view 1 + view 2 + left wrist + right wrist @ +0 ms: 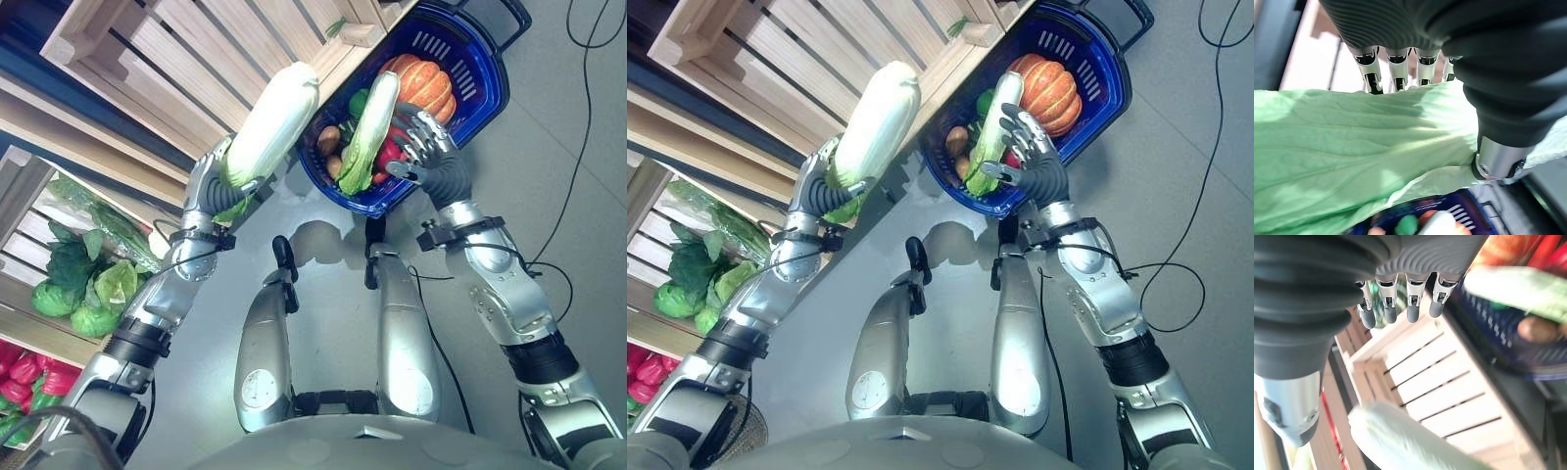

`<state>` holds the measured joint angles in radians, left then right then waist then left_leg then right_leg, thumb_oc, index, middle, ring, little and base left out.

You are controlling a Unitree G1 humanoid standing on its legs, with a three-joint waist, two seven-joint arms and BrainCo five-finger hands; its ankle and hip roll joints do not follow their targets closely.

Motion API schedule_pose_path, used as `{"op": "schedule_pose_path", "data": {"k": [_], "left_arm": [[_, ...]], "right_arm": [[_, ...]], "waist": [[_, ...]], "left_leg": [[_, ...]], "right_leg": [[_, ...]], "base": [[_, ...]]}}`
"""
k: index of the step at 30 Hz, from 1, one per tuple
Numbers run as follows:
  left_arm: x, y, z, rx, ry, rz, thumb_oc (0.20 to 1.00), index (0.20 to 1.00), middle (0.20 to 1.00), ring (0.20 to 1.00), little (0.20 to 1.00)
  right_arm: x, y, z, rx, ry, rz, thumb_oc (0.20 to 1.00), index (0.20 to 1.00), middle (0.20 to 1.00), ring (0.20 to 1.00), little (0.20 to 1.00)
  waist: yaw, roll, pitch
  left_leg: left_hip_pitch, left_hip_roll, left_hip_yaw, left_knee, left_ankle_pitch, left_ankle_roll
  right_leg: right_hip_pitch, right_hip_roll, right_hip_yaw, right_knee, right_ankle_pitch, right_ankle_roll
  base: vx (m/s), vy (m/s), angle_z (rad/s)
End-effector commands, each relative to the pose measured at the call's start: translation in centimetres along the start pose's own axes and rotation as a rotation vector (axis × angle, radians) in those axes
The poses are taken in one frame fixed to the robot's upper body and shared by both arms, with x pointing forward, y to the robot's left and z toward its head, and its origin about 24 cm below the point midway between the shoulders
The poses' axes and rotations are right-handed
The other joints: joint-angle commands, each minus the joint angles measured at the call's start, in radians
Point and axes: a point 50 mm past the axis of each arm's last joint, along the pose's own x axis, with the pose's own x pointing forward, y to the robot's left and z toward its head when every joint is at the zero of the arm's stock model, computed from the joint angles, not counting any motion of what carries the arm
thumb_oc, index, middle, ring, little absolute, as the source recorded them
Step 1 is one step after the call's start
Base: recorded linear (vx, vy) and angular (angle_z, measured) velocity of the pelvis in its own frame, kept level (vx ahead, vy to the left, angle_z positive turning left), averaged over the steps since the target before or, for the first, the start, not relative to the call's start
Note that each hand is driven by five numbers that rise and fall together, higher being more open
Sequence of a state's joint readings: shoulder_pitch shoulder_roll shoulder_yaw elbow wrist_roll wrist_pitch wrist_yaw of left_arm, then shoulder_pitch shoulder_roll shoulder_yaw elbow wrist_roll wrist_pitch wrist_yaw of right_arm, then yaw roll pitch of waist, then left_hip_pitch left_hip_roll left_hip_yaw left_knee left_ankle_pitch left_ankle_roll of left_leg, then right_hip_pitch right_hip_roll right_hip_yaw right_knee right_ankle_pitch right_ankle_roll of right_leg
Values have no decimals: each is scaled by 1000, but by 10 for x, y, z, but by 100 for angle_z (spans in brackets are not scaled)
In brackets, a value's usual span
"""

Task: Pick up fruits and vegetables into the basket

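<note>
My left hand (212,192) is shut on the lower end of a long pale green napa cabbage (272,119), held upright just left of the blue basket (487,90). In the left wrist view the leafy cabbage (1352,147) lies under my fingers (1396,73). The basket holds an orange pumpkin (427,84), a second napa cabbage (371,132) leaning on the near rim, a potato and red and green items. My right hand (432,152) is open at the near rim, beside that second cabbage, fingers spread and holding nothing (1400,303).
Empty slatted wooden crates (186,59) lie beside the basket on the left. A shelf bin at far left holds leafy greens (88,284). Red peppers (24,377) sit in the bin below. Grey floor lies to the right of the basket.
</note>
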<state>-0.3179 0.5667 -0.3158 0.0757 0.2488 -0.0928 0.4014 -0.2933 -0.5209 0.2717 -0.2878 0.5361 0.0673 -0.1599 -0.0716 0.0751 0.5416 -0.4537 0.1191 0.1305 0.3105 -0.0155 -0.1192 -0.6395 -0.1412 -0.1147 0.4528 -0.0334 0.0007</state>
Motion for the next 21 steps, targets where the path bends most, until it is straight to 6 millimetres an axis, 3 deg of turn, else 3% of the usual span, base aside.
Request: {"op": "schedule_pose_path", "data": {"k": [1, 12, 21], "left_arm": [[6, 15, 36, 89, -245, 25, 200, 200, 200, 200, 200], [15, 6, 65, 244, -408, 45, 200, 200, 200, 200, 200], [25, 3, 70, 378, -441, 47, 200, 200, 200, 200, 200]], "right_arm": [[6, 20, 15, 137, -61, 27, 1000, 1000, 1000, 1000, 1000], [16, 35, -6, 281, 78, 29, 1000, 1000, 1000, 1000, 1000], [22, 33, -20, 304, 130, -16, 1000, 1000, 1000, 1000, 1000]], "waist": [[3, -38, -22], [25, -63, -22], [32, -79, -22]], "left_leg": [[-29, -57, 41, 66, -71, 97], [8, -50, 30, 65, -78, 99], [41, -47, 27, 50, -70, 97]], "right_leg": [[91, -9, -2, -36, -52, 81], [137, -15, -4, -48, -45, 93], [182, -23, -8, -80, -27, 98]], "base": [[28, -74, 14], [19, -39, 8], [4, -7, 1]]}}
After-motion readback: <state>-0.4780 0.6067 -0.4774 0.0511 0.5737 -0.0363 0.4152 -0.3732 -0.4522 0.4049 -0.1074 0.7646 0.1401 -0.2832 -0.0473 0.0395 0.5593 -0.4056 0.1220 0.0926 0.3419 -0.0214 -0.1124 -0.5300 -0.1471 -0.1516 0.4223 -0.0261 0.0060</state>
